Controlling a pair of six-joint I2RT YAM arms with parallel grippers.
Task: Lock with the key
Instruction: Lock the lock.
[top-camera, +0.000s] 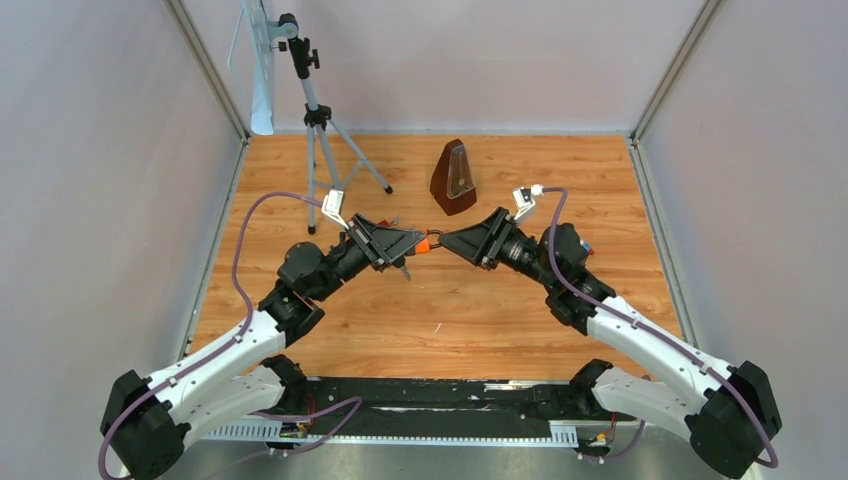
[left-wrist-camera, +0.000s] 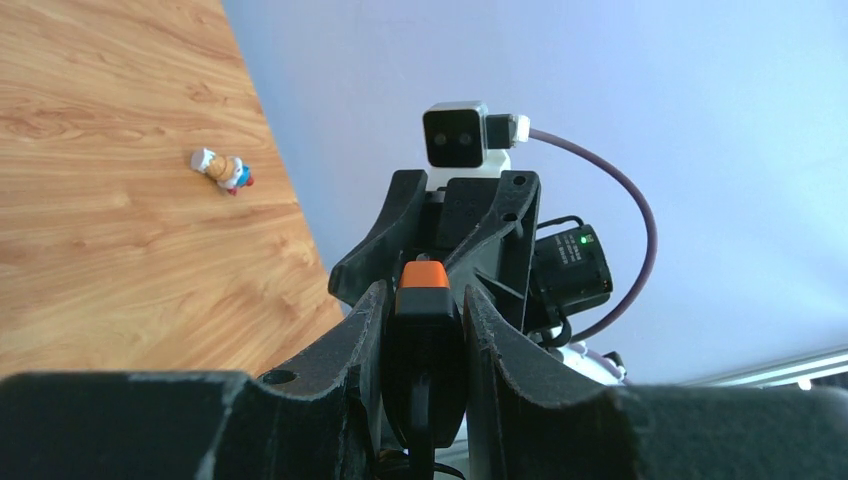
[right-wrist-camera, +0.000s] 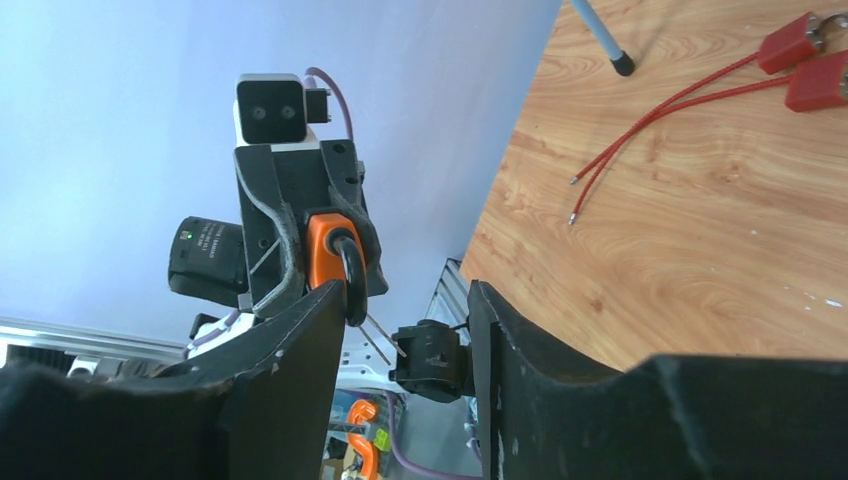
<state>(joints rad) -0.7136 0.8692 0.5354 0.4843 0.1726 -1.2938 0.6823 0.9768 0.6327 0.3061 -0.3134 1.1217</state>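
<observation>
My left gripper (top-camera: 413, 243) is shut on a black padlock with an orange end (left-wrist-camera: 424, 300) and holds it above the table's middle. In the right wrist view the padlock's orange end (right-wrist-camera: 322, 248) and black shackle (right-wrist-camera: 352, 280) point at my right gripper (right-wrist-camera: 407, 300). That gripper is open, its left finger (right-wrist-camera: 300, 340) right beside the shackle, and it holds nothing. In the top view the right gripper (top-camera: 448, 241) meets the padlock (top-camera: 426, 243) tip to tip. A thin metal piece (right-wrist-camera: 385, 335) hangs below the lock; I cannot tell if it is the key.
A brown metronome (top-camera: 453, 178) stands behind the grippers. A tripod (top-camera: 318, 120) stands at the back left. Two red padlocks (right-wrist-camera: 800, 65) with red cables (right-wrist-camera: 660, 120) lie on the wooden table (top-camera: 440, 320). A small figurine (left-wrist-camera: 222, 170) lies on the table at the right.
</observation>
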